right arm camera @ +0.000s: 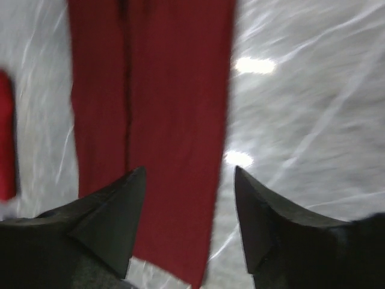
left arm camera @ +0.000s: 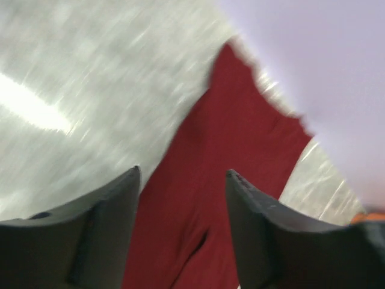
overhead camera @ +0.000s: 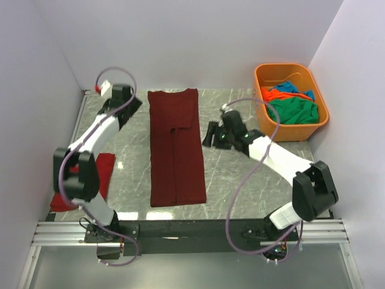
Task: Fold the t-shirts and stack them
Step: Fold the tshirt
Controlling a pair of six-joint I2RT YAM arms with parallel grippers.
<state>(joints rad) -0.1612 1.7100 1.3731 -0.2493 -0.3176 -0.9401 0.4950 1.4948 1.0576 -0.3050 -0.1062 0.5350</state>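
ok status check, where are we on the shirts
Left end effector open, right end effector open, both empty. Maroon shirt folded lengthwise, flat. More shirts in orange tub. Nothing blocking.

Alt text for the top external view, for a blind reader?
A dark maroon t-shirt lies folded into a long strip mid-table, the left pincer and right pincer either side of it. A bright red t-shirt sits at the left edge; an orange tub of shirts stands far right.

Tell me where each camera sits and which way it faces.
Top external: above and behind the robot, looking down on left arm, right arm, maroon shirt, orange tub.
Left wrist: on its arm, looking past the open left gripper at that shirt.
Right wrist: likewise past the open right gripper.
All three share the maroon shirt.
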